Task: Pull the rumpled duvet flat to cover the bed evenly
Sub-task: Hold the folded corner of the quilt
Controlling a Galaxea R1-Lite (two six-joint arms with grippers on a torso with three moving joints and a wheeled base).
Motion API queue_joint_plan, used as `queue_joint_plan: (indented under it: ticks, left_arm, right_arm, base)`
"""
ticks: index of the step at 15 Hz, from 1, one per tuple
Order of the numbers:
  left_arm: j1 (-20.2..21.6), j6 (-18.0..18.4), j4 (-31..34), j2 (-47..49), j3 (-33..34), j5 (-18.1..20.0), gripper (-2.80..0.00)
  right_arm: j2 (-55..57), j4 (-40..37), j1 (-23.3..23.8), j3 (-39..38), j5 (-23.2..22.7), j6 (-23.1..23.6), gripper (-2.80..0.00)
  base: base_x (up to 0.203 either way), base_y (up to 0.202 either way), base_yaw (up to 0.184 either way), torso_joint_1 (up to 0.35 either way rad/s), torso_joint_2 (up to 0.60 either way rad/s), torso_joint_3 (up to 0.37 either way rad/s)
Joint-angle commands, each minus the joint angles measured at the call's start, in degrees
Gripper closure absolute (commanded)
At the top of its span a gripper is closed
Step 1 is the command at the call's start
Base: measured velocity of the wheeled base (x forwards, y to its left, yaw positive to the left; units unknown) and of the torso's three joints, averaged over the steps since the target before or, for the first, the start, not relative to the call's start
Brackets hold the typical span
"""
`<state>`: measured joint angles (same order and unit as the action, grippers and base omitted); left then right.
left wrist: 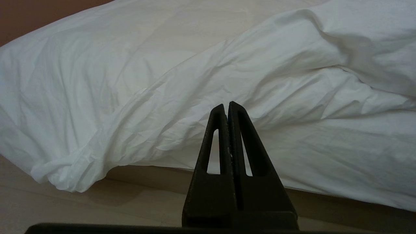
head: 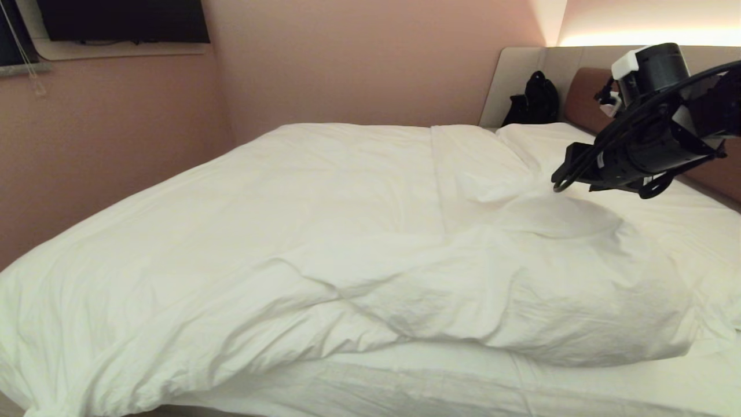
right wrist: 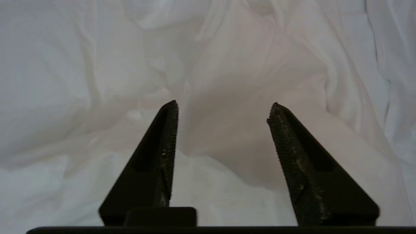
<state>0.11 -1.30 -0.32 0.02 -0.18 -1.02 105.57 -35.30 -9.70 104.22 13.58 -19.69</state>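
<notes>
The white duvet (head: 324, 231) lies over most of the bed, whose reddish-brown headboard (head: 582, 95) shows at the far right. Near the front right the duvet is bunched into a thick folded ridge (head: 521, 301), with bare mattress sheet (head: 463, 388) below it. My right arm (head: 642, 147) reaches in from the right above the creased duvet near the head end. In the right wrist view, my right gripper (right wrist: 223, 109) is open over rumpled duvet cloth (right wrist: 227, 65), with nothing between its fingers. My left gripper (left wrist: 226, 105) is shut and empty, low beside the bed, facing the duvet's hanging edge (left wrist: 260, 74).
A black bag (head: 535, 101) sits at the head corner of the bed. A pink wall (head: 87, 145) runs close along the bed's far side, with a dark screen (head: 121, 20) mounted high. Pale floor (left wrist: 65, 208) and the bed's base (left wrist: 156, 175) show in the left wrist view.
</notes>
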Motion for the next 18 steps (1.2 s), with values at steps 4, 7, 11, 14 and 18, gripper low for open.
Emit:
queue_joint_plan:
  ticks: [4, 7, 11, 14, 18]
  left_arm:
    - [0.0, 0.0, 0.0, 0.0, 0.0, 0.0, 0.0]
    - [0.0, 0.0, 0.0, 0.0, 0.0, 0.0, 0.0]
    - [0.0, 0.0, 0.0, 0.0, 0.0, 0.0, 0.0]
    - [0.1, 0.0, 0.0, 0.0, 0.0, 0.0, 0.0]
    - [0.0, 0.0, 0.0, 0.0, 0.0, 0.0, 0.0]
  right_arm:
    - [-2.0, -0.6, -0.9, -0.7, 0.8, -0.5, -2.8]
    - [-0.6, 1.1, -1.4, -1.0, 1.3, -0.5, -2.8]
    - [1.6, 3.1, -1.4, -1.0, 2.0, -0.5, -2.8]
    - [2.9, 3.7, -1.5, -1.2, 4.0, -0.5, -2.8]
    - [4.3, 3.9, -2.0, -1.7, 7.5, -0.4, -2.8]
  base:
    - [0.0, 0.0, 0.0, 0.0, 0.0, 0.0]
    - [0.0, 0.0, 0.0, 0.0, 0.0, 0.0]
    - [0.0, 0.0, 0.0, 0.0, 0.0, 0.0]
    - [0.0, 0.0, 0.0, 0.0, 0.0, 0.0]
    - [0.0, 0.0, 0.0, 0.0, 0.0, 0.0]
